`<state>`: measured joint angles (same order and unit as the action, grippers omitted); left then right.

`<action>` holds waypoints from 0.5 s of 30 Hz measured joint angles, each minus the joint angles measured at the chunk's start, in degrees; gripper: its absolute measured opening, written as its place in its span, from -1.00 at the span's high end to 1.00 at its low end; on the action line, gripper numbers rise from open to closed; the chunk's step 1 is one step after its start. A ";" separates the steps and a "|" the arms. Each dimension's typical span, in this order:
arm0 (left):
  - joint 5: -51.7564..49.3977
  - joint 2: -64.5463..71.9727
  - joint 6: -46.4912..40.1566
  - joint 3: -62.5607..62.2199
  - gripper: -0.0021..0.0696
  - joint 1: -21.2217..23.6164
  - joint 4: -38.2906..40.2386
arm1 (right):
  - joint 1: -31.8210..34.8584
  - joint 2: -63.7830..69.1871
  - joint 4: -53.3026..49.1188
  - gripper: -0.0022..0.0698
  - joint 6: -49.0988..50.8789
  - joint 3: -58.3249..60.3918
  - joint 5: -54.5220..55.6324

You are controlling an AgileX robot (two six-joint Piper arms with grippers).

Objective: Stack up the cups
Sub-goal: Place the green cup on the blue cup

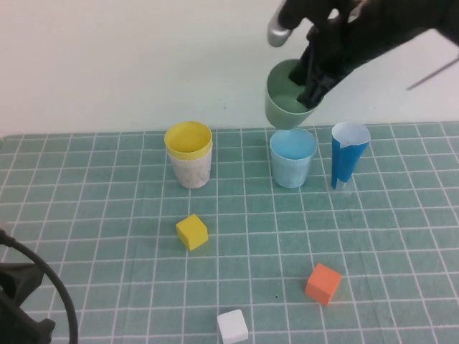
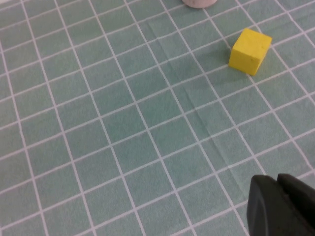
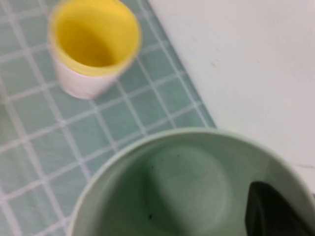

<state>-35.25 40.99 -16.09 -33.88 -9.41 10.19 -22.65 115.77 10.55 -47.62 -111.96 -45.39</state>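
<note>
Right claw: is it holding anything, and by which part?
Yes: the right claw holds the green cup by its rim, one finger inside, above the blue cup. The left claw is shut, empty.

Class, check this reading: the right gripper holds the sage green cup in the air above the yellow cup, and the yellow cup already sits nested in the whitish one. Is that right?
Not quite. The right gripper holds the sage green cup above the light blue cup, not the yellow cup; the high view shows this. The yellow cup does sit nested in the whitish cup.
</note>
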 joint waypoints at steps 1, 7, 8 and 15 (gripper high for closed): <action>0.25 0.00 0.00 0.10 0.94 0.00 -0.11 | -0.29 1.77 -2.26 0.84 2.15 -2.38 -1.03; 1.55 0.00 0.00 0.10 0.94 0.00 -0.34 | -0.30 11.78 -8.50 0.85 8.15 -12.11 -7.46; 1.60 0.00 0.00 0.10 0.94 0.00 -0.34 | -0.30 12.51 -8.79 0.85 8.68 -12.21 -7.46; 1.83 0.00 0.00 0.10 0.94 0.00 -0.34 | -0.30 13.11 -8.88 0.85 9.15 -12.70 -7.46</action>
<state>-33.42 40.99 -16.09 -33.78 -9.41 9.85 -22.95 128.88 1.67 -38.47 -124.66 -52.85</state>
